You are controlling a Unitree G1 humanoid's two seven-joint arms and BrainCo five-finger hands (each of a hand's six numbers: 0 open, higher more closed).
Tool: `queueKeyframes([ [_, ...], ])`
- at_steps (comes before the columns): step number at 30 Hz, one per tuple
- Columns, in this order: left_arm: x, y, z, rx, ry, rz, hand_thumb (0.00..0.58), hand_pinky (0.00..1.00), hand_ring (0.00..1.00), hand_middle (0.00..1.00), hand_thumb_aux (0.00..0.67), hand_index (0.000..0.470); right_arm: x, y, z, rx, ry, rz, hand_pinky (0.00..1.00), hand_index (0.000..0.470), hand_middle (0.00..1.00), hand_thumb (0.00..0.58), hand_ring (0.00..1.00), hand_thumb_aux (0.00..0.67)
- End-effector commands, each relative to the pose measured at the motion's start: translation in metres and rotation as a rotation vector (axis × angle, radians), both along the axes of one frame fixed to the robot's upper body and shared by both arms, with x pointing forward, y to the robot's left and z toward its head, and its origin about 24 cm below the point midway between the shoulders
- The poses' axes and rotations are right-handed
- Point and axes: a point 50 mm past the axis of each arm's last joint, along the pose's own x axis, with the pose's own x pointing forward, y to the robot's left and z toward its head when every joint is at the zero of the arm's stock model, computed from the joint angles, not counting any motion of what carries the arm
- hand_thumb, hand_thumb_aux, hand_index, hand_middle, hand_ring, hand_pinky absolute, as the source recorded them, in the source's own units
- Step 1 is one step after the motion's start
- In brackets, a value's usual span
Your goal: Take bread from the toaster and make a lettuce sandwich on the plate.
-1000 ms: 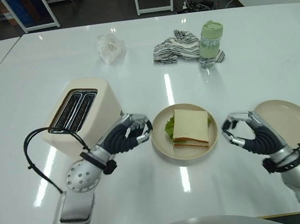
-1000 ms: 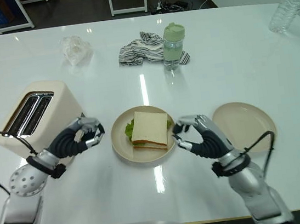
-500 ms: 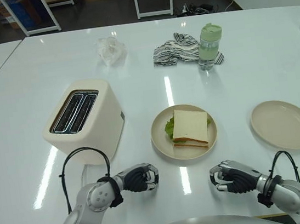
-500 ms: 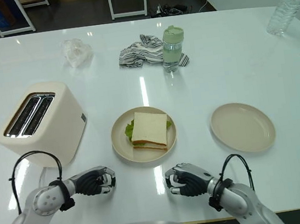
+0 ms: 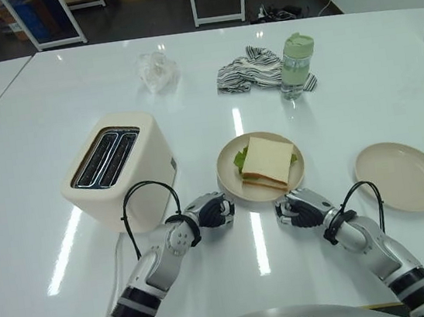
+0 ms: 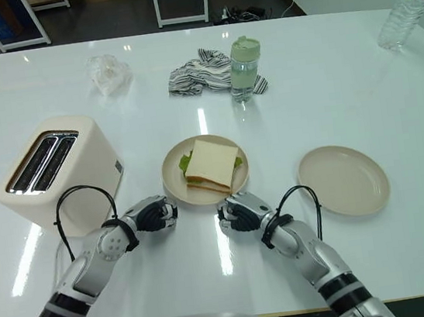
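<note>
Two plates sit on the white desk [image 5: 361, 100]. The farther plate [image 5: 231, 186] is at the middle and carries one finished sandwich [image 5: 268, 159], white bread on top, with a leaf of lettuce [image 5: 238, 158] poking out at its left edge. The second plate [image 5: 400, 177] lies bare, well apart to the right.

One cream toaster [image 5: 120, 170] stands to the left of the sandwich plate, and its two slots look dark, with no bread standing up out of them.

Both hands rest low on the desk at the near side of the sandwich plate. The left hand [image 5: 211, 209] is just beside the plate's near-left rim with its fingers curled together around nothing. The right hand [image 5: 301, 209] is just beside the near-right rim, fingers likewise curled in and holding nothing. Whether either hand touches the rim cannot be told.

Further back stand one green-lidded bottle [image 5: 295, 61], one striped cloth [image 5: 247, 68] bunched against its left side, and one crumpled clear bag [image 5: 156, 68] further left.

From the right eye view, one clear water bottle [image 6: 404, 0] stands at the desk's far right corner.
</note>
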Motion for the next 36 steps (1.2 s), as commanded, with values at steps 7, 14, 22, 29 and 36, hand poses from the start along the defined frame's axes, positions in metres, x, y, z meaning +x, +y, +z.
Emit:
queueKeyframes([
  [7, 0.022, -0.004, -0.013, -0.008, -0.065, 0.102, 0.580, 1.00, 1.00, 1.00, 0.670, 0.470, 0.019, 0.002, -0.010, -0.075, -0.095, -0.018, 1.00, 0.470, 1.00, 0.580, 1.00, 0.670],
  [14, 0.003, -0.015, 0.031, -0.430, -0.128, 0.029, 0.520, 0.99, 0.99, 0.99, 0.455, 0.319, -0.006, -0.007, 0.026, 0.176, -0.065, -0.012, 1.00, 0.470, 1.00, 0.580, 1.00, 0.670],
  [22, -0.022, -0.018, 0.095, -0.909, -0.313, -0.039, 0.000, 0.00, 0.00, 0.00, 0.000, 0.000, -0.018, -0.033, 0.095, 0.653, -0.207, -0.163, 0.00, 0.000, 0.00, 0.000, 0.00, 0.000],
  [29, -0.003, -0.010, 0.068, -1.046, -0.313, 0.200, 0.000, 0.00, 0.00, 0.00, 0.000, 0.000, -0.009, -0.034, 0.064, 0.724, -0.155, -0.359, 0.00, 0.000, 0.00, 0.000, 0.00, 0.000],
  [36, 0.004, -0.006, 0.042, -1.127, -0.280, 0.397, 0.000, 0.00, 0.00, 0.00, 0.000, 0.000, -0.003, -0.023, 0.038, 0.845, -0.151, -0.523, 0.00, 0.000, 0.00, 0.000, 0.00, 0.000],
])
